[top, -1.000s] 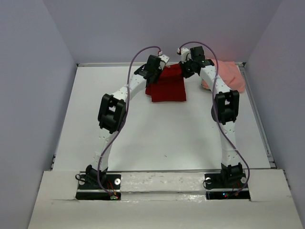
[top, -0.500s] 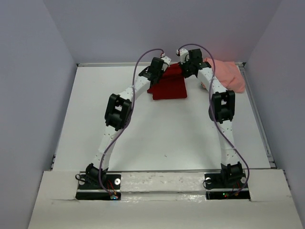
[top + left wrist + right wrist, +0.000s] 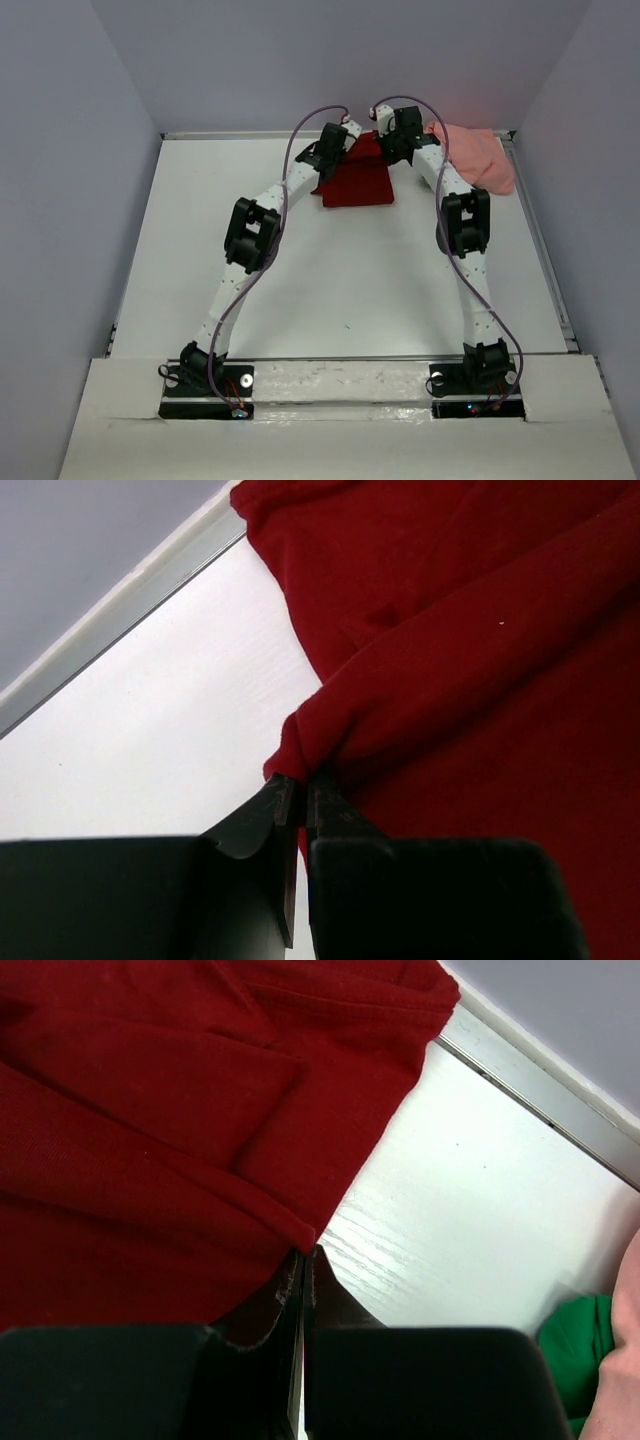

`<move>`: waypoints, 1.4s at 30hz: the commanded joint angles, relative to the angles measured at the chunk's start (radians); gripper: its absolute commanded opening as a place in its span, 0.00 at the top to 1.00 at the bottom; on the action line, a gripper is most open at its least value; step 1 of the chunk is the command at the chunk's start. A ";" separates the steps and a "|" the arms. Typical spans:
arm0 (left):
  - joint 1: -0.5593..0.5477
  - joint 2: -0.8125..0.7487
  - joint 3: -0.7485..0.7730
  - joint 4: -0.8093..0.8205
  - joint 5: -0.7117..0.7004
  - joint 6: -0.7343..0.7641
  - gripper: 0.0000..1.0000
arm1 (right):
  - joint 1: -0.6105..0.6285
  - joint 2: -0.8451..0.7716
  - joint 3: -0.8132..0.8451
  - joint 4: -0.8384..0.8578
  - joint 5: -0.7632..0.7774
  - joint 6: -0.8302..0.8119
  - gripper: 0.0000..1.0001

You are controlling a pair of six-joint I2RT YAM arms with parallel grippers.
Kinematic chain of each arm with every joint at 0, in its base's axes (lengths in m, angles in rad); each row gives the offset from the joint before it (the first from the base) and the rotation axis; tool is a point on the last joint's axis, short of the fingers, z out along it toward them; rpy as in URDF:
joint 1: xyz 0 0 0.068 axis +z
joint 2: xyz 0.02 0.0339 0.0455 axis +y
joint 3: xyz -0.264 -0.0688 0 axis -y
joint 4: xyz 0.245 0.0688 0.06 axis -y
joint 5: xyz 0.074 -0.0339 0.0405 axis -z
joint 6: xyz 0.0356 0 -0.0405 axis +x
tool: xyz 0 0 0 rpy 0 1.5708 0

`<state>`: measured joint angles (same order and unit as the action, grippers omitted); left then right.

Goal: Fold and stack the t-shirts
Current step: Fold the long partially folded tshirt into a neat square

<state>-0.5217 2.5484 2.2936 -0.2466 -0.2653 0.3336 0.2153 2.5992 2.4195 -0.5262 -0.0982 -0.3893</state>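
From above, my wrists cover the far edge of the red shirt (image 3: 358, 185), and my right arm hides part of the pink shirt (image 3: 478, 158). The green cloth (image 3: 572, 1345) is just a sliver, cut off at the frame edge. My left end effector (image 3: 300, 792) is pinched tight on a bunched bit of the red shirt's left edge, and my right end effector (image 3: 303, 1260) is clamped on its right corner. The shirt's dark red, in folded layers, at the back of the worktop (image 3: 350, 280).
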 commanded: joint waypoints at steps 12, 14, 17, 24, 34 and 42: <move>-0.024 0.065 0.066 0.069 -0.155 0.117 0.01 | -0.013 0.044 0.061 0.068 0.094 -0.043 0.30; -0.027 0.073 0.063 0.078 -0.181 0.128 0.01 | -0.013 0.039 0.055 0.069 0.094 -0.043 0.17; -0.028 0.066 0.055 0.089 -0.209 0.128 0.01 | -0.013 0.027 0.043 0.069 0.094 -0.042 0.02; -0.037 -0.039 -0.036 0.135 -0.281 0.171 0.01 | -0.013 -0.051 0.000 0.066 0.094 -0.046 0.00; -0.032 -0.264 -0.141 0.170 -0.439 0.111 0.01 | 0.019 -0.316 -0.198 0.083 0.144 -0.157 0.00; -0.018 -0.526 -0.330 0.153 -0.440 0.036 0.01 | 0.090 -0.528 -0.473 0.133 0.235 -0.360 0.00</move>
<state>-0.5507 2.1872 2.0399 -0.1181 -0.6704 0.4244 0.2573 2.1658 2.0476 -0.4545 0.0792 -0.6025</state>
